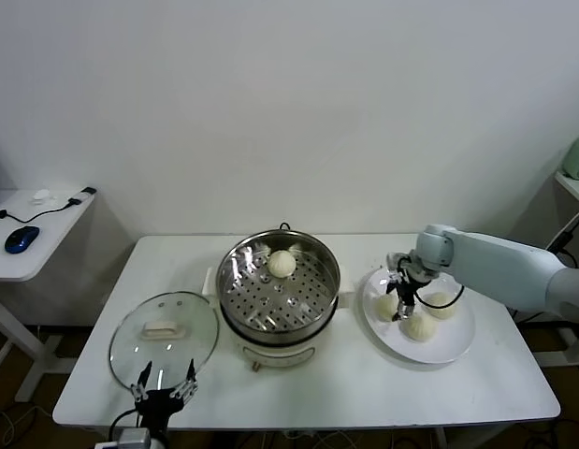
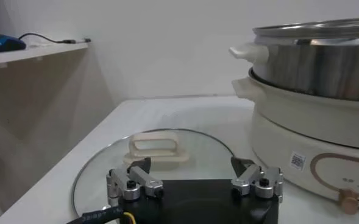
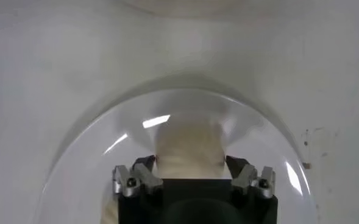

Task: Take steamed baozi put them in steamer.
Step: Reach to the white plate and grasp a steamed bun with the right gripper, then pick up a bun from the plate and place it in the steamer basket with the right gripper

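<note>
The steamer [image 1: 235,254] stands mid-table with one steamed baozi [image 1: 282,263] on its perforated tray. Three more baozi lie on a white plate [image 1: 448,348] to its right: one at the back [image 1: 441,301], one in front [image 1: 420,325], and one on the steamer side [image 1: 386,305]. My right gripper [image 1: 401,304] reaches down onto that last bun. In the right wrist view this baozi [image 3: 188,149] fills the gap between the fingers, touching both, still low over the plate [image 3: 94,164]. My left gripper [image 1: 164,385] waits open at the table's front edge.
A round glass lid [image 1: 164,329] with a white handle lies flat at the front left, just beyond the left gripper [image 2: 191,167]. The steamer [image 2: 313,73] rises beside it. A side desk [image 1: 36,234] with a blue mouse stands far left.
</note>
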Robot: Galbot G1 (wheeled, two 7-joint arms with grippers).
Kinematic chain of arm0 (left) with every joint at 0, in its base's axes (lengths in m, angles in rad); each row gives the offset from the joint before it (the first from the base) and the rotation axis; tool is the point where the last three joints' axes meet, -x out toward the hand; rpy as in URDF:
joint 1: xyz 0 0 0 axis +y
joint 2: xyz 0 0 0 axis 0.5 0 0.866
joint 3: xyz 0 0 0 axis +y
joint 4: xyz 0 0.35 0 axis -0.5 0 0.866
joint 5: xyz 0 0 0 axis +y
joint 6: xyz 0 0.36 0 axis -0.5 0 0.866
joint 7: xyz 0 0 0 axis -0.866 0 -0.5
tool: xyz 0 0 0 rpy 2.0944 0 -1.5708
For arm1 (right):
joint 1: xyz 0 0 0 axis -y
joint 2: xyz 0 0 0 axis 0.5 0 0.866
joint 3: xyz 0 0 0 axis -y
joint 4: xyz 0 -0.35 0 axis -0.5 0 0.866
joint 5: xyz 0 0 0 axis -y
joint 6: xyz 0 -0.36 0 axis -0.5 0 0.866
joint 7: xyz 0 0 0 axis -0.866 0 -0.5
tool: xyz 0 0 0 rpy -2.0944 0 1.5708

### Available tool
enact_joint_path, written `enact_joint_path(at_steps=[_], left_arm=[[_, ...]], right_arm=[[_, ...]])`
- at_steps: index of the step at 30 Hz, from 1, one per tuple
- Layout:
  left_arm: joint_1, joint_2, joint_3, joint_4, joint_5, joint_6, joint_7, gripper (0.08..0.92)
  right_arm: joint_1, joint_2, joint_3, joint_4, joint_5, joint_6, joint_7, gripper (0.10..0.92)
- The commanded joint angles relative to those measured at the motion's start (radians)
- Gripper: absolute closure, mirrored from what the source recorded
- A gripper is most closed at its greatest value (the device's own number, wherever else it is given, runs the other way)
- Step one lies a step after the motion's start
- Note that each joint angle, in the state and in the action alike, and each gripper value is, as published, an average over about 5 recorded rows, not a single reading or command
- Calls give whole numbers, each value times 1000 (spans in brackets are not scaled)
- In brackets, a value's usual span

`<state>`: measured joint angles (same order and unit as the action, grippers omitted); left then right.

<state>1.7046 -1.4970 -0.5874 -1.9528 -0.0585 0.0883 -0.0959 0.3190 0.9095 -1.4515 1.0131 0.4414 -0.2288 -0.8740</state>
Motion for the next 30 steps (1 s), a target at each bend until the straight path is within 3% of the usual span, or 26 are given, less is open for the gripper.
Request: enact_joint_path(at_steps=[1,7,11,18,24,30], left_arm=[[4,-2,1,-11,2,2,0,177],[10,-2,3,-20,3,3,-1,177],[10,0,6,-26,3,6,-1,177],[1,2,22,-30,4,8,-3,177],[0,0,30,-38,6,7,-4,177],[-3,2,23,-38,6,6,-5,177]], right_arm=[[111,-16,-36,40,28,-4,-35,326],[420,-26,-174,106,170,11,-101,330],[662,18,-293,197,374,-16,-121,330],[800,184,-256,425,700,-177,48,330],[661,387,-156,438,795,-275,166,330],[515,526,-164,331,751,-308,223,330]])
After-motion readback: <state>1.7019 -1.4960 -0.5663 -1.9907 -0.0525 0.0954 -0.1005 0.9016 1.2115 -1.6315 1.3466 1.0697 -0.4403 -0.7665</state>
